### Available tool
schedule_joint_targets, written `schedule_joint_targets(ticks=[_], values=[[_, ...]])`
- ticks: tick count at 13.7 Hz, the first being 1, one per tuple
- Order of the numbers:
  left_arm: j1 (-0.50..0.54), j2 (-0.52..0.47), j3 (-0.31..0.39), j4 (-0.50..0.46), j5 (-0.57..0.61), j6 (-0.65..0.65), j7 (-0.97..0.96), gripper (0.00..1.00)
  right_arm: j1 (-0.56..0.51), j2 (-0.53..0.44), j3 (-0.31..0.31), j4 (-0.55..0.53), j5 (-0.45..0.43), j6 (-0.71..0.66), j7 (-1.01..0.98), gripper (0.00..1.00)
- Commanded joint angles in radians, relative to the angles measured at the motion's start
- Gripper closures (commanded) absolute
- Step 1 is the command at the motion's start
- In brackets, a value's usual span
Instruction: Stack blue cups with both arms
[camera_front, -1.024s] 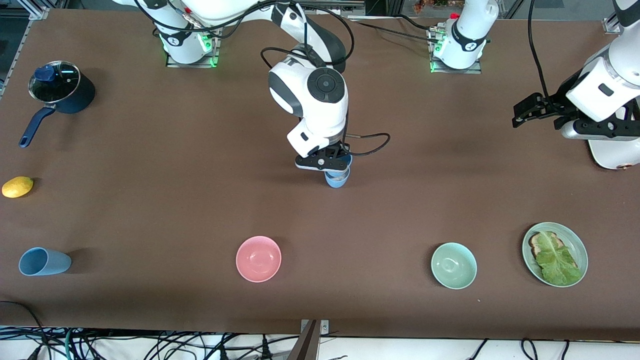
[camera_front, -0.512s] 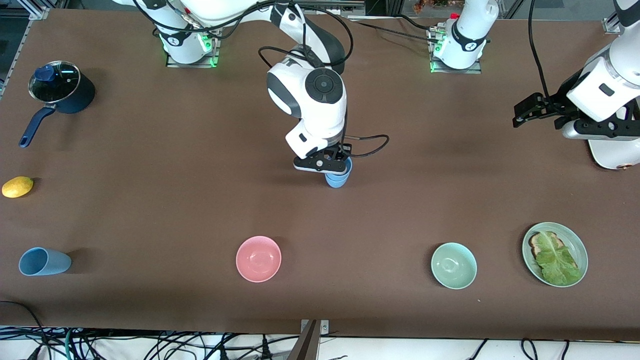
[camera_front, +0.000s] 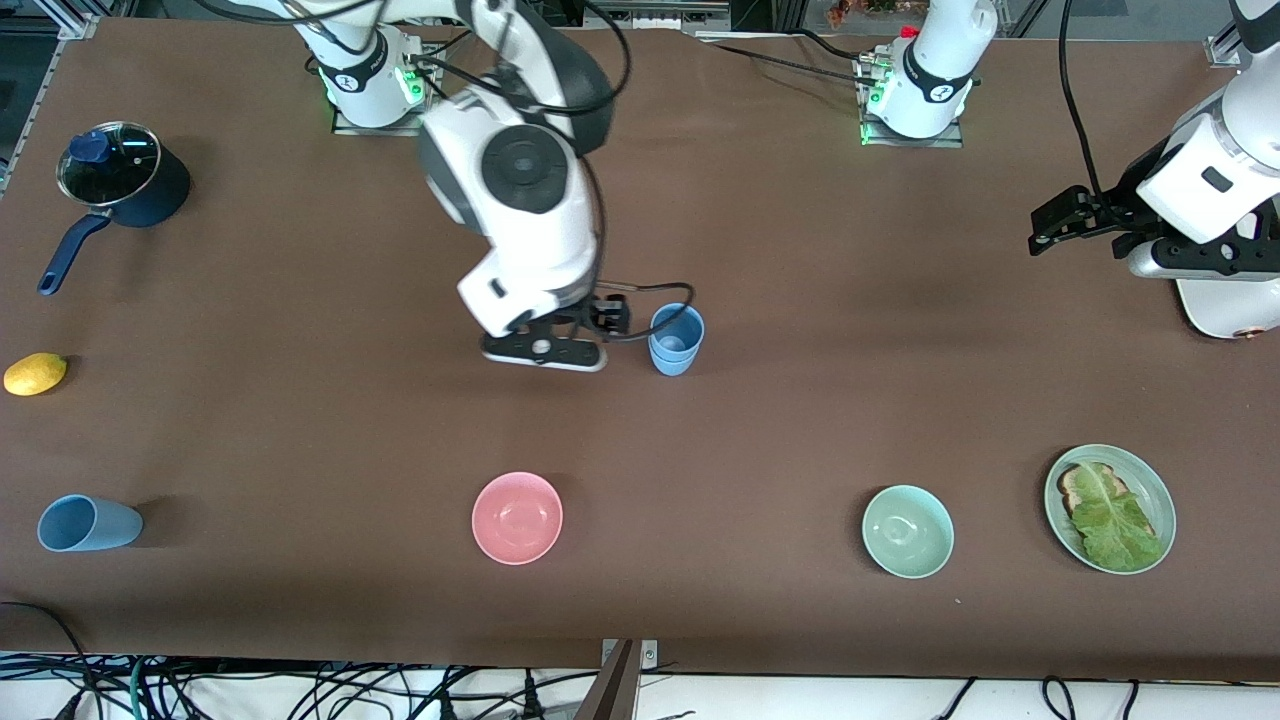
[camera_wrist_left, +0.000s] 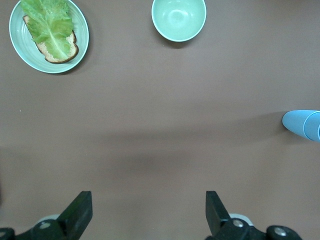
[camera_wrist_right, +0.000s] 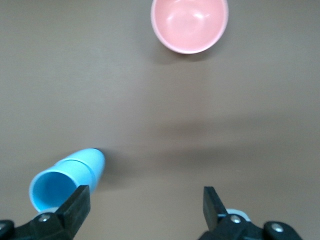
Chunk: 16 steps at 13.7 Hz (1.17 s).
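Two blue cups are sitting nested, one inside the other, as a short stack (camera_front: 676, 341) standing upright near the middle of the table (camera_front: 300, 420). A third blue cup (camera_front: 88, 524) is standing upright well apart from them, at the right arm's end of the table and nearer the front camera, so I am judging the stacking as partly done with that one left to bring.

My right gripper (camera_front: 545, 352) is hanging just beside the stack, toward the right arm's end, with its fingers spread wide and holding nothing; in the right wrist view the stack (camera_wrist_right: 65, 180) is showing by one finger, outside the gap. My left gripper (camera_front: 1075, 222) is waiting over the left arm's end of the table, fingers apart and empty too.

For the next move I am expecting to need a reach to the third cup, a grip across its wall, then lifting it before lowering it squarely into the stack without knocking it over.

Around this are sitting a pink bowl (camera_front: 517, 517), a green bowl (camera_front: 907, 531), a plate (camera_front: 1158, 500) with lettuce on bread, a lemon (camera_front: 35, 373) and a lidded saucepan (camera_front: 120, 180). I am reading no brand, label or writing on any of them.
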Motion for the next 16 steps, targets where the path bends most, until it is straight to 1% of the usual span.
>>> schedule_joint_targets(ticks=[1, 2, 4, 7, 9, 10, 11, 13, 14, 15, 16], values=[[0.002, 0.002, -0.005, 0.022, 0.018, -0.022, 0.004, 0.00, -0.083, -0.074, 0.006, -0.008, 0.032, -0.126, -0.182, 0.00], [0.002, 0.002, -0.005, 0.022, 0.019, -0.022, 0.004, 0.00, -0.096, -0.094, 0.001, -0.008, 0.027, -0.166, -0.242, 0.00], [0.004, 0.002, 0.001, 0.022, 0.021, -0.022, 0.004, 0.00, -0.165, -0.135, 0.004, -0.008, 0.029, -0.221, -0.300, 0.00], [0.004, 0.002, -0.002, 0.020, 0.074, -0.022, 0.009, 0.00, -0.280, -0.251, 0.006, -0.035, 0.029, -0.286, -0.513, 0.00], [0.004, 0.000, 0.003, 0.020, 0.062, -0.023, 0.009, 0.00, -0.337, -0.379, -0.002, -0.162, 0.030, -0.295, -0.582, 0.00], [0.004, 0.002, 0.004, 0.022, 0.061, -0.025, 0.009, 0.00, -0.350, -0.438, -0.015, -0.232, 0.030, -0.291, -0.606, 0.00], [0.004, 0.000, 0.003, 0.022, 0.059, -0.026, 0.007, 0.00, -0.351, -0.506, -0.040, -0.314, 0.032, -0.285, -0.616, 0.00], [0.004, 0.002, 0.004, 0.020, 0.047, -0.026, 0.007, 0.00, -0.351, -0.626, -0.097, -0.479, 0.033, -0.217, -0.653, 0.00], [0.005, 0.002, 0.007, 0.020, 0.021, -0.026, 0.007, 0.00, -0.351, -0.669, -0.106, -0.527, 0.033, -0.194, -0.670, 0.00], [0.005, 0.002, 0.009, 0.020, 0.016, -0.026, 0.007, 0.00, -0.356, -0.678, -0.106, -0.537, 0.033, -0.200, -0.678, 0.00], [0.005, 0.002, 0.009, 0.020, 0.016, -0.028, 0.007, 0.00, -0.389, -0.680, -0.100, -0.534, 0.033, -0.200, -0.705, 0.00]])
